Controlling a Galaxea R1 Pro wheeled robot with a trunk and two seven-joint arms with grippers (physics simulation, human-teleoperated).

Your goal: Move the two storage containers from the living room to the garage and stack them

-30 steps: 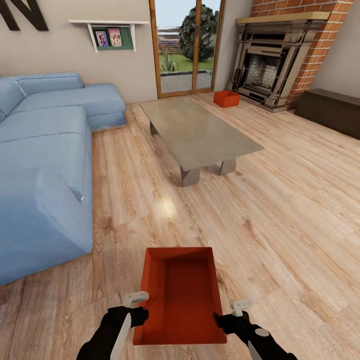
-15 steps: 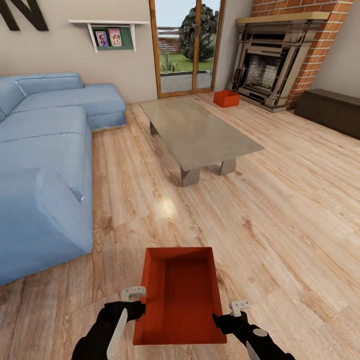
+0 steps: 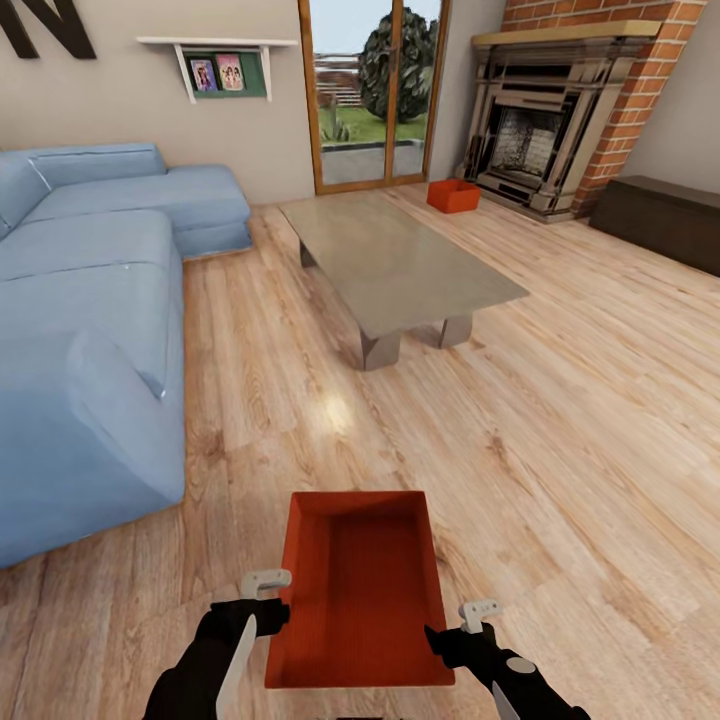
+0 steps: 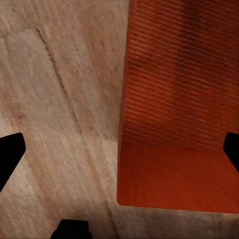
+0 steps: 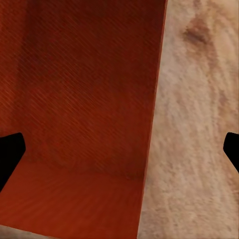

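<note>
The near storage container (image 3: pixel 362 600) sits on the light wood plank floor (image 3: pixel 560 440) between the left tool (image 3: pixel 268 598) and right tool (image 3: pixel 468 626), both spread open astride its long walls. It looks rigid, light and smooth-walled, so pinching each side rim seems safest. The second storage container (image 3: pixel 453 196) waits by the fireplace (image 3: pixel 530 140).

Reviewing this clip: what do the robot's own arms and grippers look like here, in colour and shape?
In the head view both arms are glossy black with rounded segments; a pale grey-white panel runs along the left forearm and a grey round joint cap sits on the right wrist. The left gripper and right gripper carry small off-white brackets. In the wrist views the fingertips appear as plain black wedges. No cables or markings show.
</note>
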